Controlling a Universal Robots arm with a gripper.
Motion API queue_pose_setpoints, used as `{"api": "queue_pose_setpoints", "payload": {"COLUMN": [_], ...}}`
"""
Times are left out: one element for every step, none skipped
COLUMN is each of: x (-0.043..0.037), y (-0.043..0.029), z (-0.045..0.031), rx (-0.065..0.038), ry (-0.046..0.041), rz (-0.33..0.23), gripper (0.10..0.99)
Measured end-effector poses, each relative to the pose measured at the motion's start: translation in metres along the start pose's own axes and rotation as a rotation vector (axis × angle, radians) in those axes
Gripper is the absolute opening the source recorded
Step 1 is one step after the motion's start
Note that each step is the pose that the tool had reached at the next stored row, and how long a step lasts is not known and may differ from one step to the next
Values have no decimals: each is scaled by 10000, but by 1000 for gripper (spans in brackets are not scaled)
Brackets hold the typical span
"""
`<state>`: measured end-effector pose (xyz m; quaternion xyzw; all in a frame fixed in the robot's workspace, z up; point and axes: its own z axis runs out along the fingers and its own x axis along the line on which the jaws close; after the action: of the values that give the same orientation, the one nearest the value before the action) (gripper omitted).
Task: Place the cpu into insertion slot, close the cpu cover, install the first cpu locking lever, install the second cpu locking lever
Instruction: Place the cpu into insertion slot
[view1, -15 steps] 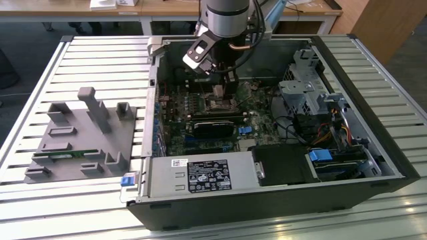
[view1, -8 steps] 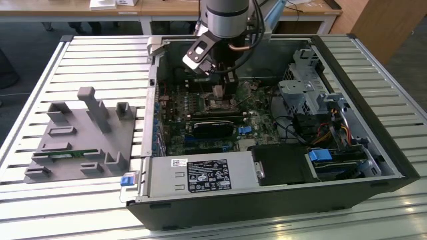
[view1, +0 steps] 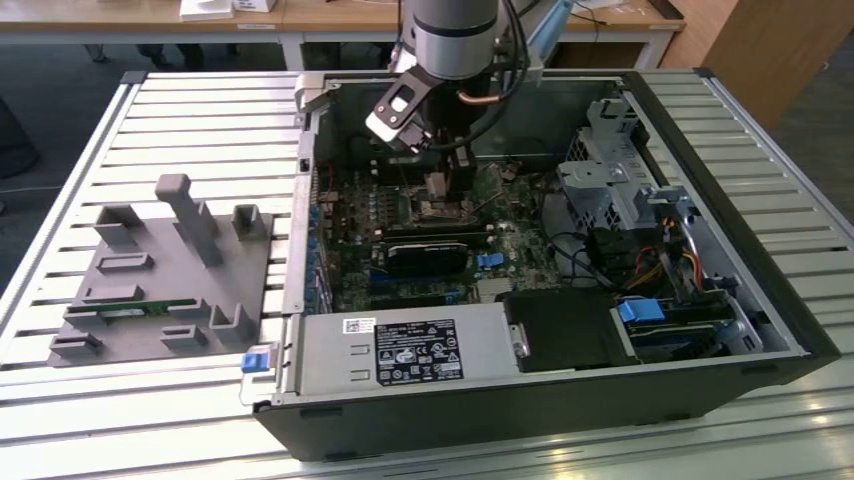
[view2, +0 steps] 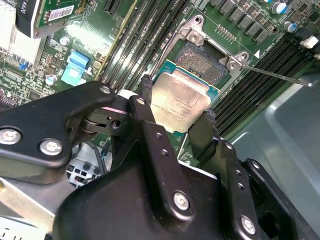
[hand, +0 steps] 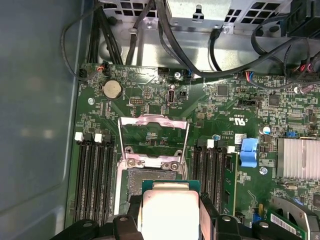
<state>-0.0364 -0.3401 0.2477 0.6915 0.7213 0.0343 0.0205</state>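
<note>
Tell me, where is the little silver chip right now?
In the second wrist view, the cpu is pinched in the pincer, right by the open socket, between the rows of dark memory slots.

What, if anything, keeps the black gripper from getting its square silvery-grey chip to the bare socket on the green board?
Likely nothing, so probably yes: the gripper holds the cpu close by the socket, and the silvery frame-shaped cpu cover stands swung open, off it.
</note>
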Motion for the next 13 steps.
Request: {"api": "queue_pose_setpoints", "payload": {"x": [0,0,0,0,0,0,0,0,0,0,0,0,0], "y": [0,0,-1,-1,-1,-1,-1,-1,-1,-2,-2,-2,-2], "z": [3,5,8,11,13,15,16,18,20,22,24,26,27], "rx": [0,0,0,0,0,0,1,0,0,0,0,0,0], "ry": [-1,-1,0,1,0,-1,-1,-1,0,0,0,0,-1], "rz": [0,0,0,0,0,0,0,0,0,0,0,0,0], "gripper": [537,537,537,537,537,537,537,537,537,537,537,537,537]}}
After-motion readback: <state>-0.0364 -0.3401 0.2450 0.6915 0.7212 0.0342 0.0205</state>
